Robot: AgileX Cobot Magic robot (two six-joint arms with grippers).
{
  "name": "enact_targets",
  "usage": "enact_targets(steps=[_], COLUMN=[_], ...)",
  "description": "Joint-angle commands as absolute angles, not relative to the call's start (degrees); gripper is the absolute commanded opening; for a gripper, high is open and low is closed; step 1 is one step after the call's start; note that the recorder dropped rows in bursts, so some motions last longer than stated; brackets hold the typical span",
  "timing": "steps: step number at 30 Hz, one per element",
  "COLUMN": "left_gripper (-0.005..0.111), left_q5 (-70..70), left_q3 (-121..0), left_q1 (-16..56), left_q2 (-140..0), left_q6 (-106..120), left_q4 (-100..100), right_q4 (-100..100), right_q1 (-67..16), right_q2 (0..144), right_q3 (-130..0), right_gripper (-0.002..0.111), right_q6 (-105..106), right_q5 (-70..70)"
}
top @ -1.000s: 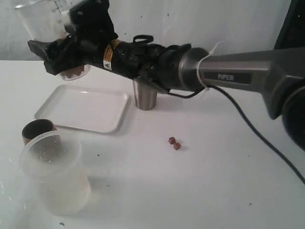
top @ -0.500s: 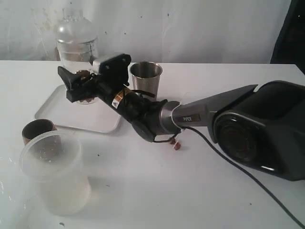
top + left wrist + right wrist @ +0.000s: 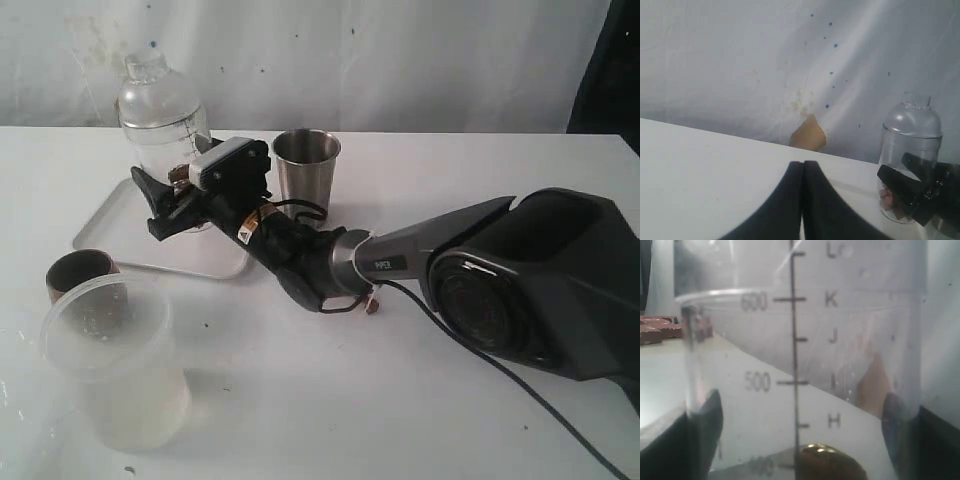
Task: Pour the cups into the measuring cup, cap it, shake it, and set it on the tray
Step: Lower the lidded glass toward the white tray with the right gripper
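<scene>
The measuring cup [image 3: 160, 112], clear with a printed scale and a domed lid on top, is held upright above the white tray [image 3: 120, 240]. Brown bits lie in its bottom. My right gripper [image 3: 158, 203] is shut on its lower part, one finger on each side. Up close the scale fills the right wrist view between the fingers [image 3: 705, 425]. The steel tumbler [image 3: 306, 170] stands just right of the tray. The brown cup [image 3: 78, 268] sits at the tray's near left. My left gripper [image 3: 803, 163] is shut and empty, and it faces the back wall, with the measuring cup [image 3: 910, 137] at the right edge of its view.
A wide cloudy tub [image 3: 118, 360] stands at the front left, right next to the brown cup. A few small brown pieces [image 3: 368, 303] lie on the table under the right arm. The right arm's dark base [image 3: 530, 290] fills the right side.
The right arm has brought the measuring cup down from high at the upper left and turned it upright above the tray. The grip stays the same. The left gripper stays shut.
</scene>
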State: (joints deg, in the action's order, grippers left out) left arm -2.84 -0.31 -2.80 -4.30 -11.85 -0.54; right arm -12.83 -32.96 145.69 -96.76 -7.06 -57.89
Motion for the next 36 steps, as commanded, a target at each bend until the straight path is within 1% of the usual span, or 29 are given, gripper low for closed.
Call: enact_targets(steps=[1,11,21,29,36], left_gripper=[0.000,0.000,0.000,0.000,0.000], left_q5=[-3.41,-3.41,-3.41,-3.41,-3.41], left_q3=[0.00,0.00,0.00,0.00,0.00], left_q1=[-2.70,-2.70,-2.70,-2.70,-2.70], left_q2=[-3.96,-3.96,-3.96,-3.96,-3.96], left_q6=[-11.73,-11.73,-11.73,-11.73,-11.73], left_q4=[-0.68,-0.68,-0.68,-0.68,-0.68], right_q4=[-12.70,-12.90,-13.26,-13.16,-12.28], right_q1=[-32.51,-32.51,-32.65,-35.27,-35.49], right_q2=[145.50,145.64,146.88,146.88,149.30], right_q3=[-97.60,-98.79,-100.06,-100.29,-102.22], right_gripper=[0.000,0.000,0.000,0.000,0.000], right_q6=[-3.72,-2.80,-2.75,-5.14,-5.14], right_q5=[-58.62,-55.77,-57.01,-57.45,-56.86])
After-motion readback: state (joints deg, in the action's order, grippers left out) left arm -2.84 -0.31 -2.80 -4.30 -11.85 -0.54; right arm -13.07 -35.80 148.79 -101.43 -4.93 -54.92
